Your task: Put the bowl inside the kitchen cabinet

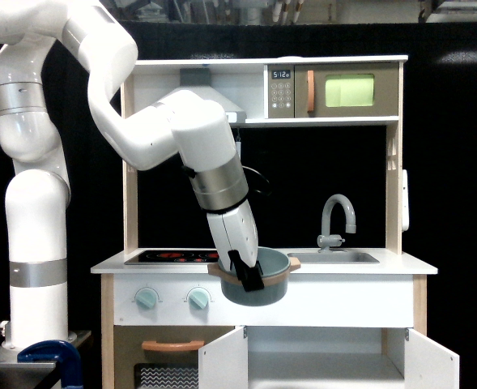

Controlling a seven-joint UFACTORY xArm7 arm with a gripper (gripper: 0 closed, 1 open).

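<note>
Nearest the camera, bottom of frame: the kitchen cabinet [327,361] has both small white doors [223,361] swung outward, so the white compartment is exposed and ready to take something from the front. Left of it, the oven door [169,356] with the tan handle is closed and not involved.

Next up: the bowl [258,281] hangs in the air in front of the counter's [262,263] front edge, below counter level and overlapping the knob panel [173,299]. It rests on nothing; all its weight is on the gripper [248,274]. It sits above the cabinet opening, near the left door.

The gripper is pinching the bowl's near rim, one dark finger visible outside the wall; I judge the other is inside, but it's hidden. A rim pinch leaves the bowl's underside free for setting down. The bowl looks roughly level, slightly tipped.

The arm [214,162] reaches down at a slant from the exterior view's left. My read: the bowl is out in front because entry to the cabinet has to come from the front, under the counter overhang.

Farther back: stovetop [169,256], sink [333,257] and faucet [338,217], all clear of the bowl. Microwave [347,91] is up top.

Risk: the bowl's side handle [291,262] or the wrist clipping the counter edge or left door going in.
</note>
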